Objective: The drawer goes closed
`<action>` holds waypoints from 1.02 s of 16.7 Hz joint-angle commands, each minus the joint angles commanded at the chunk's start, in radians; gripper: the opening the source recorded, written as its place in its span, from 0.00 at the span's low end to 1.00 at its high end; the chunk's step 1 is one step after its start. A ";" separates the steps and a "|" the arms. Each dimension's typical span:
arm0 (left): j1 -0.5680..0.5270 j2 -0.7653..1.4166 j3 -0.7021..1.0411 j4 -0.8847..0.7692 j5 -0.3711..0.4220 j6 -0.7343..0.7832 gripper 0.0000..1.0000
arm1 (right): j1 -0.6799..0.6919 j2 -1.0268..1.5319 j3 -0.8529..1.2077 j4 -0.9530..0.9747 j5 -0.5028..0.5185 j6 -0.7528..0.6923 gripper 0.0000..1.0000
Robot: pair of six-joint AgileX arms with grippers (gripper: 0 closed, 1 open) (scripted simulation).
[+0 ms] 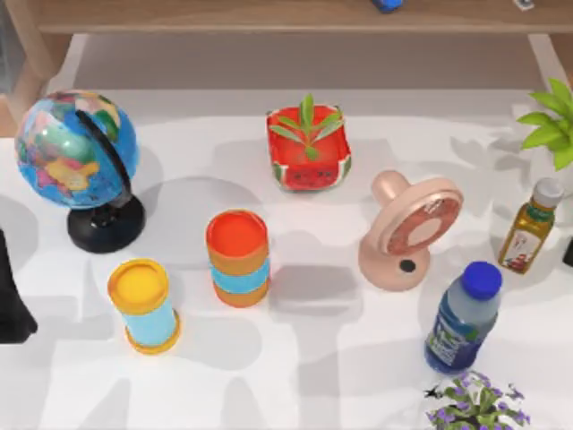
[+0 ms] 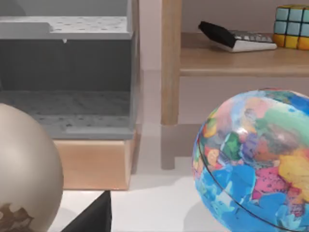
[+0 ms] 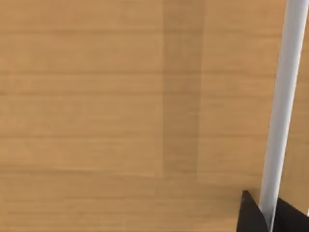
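Globe [image 1: 76,152] far left | right end effector [image 3: 268,215] clamped on white handle [image 3: 285,96] | left: cannot tell

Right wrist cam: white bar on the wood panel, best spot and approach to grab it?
Grip the white bar mid-length, straddling its narrow width, coming square-on to the wooden panel; it is slim, straight and even. The right gripper is at it; the left gripper sits at the table's left edge.

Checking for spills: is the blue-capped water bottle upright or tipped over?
Upright. In the top view the water bottle stands on its base on the table, cap on.
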 joint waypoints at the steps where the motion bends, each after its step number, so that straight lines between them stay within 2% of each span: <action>1: 0.000 0.000 0.000 0.000 0.000 0.000 1.00 | 0.000 0.000 0.000 0.000 0.000 0.000 0.00; 6: 0.000 0.000 0.000 0.000 0.000 0.000 1.00 | 0.006 0.008 0.016 -0.013 0.014 -0.001 0.00; 13: 0.000 0.000 0.000 0.000 0.000 0.000 1.00 | 0.114 0.084 0.218 -0.141 0.118 0.000 0.00; 17: 0.000 0.000 0.000 0.000 0.000 0.000 1.00 | 0.109 0.082 0.215 -0.143 0.118 0.002 0.00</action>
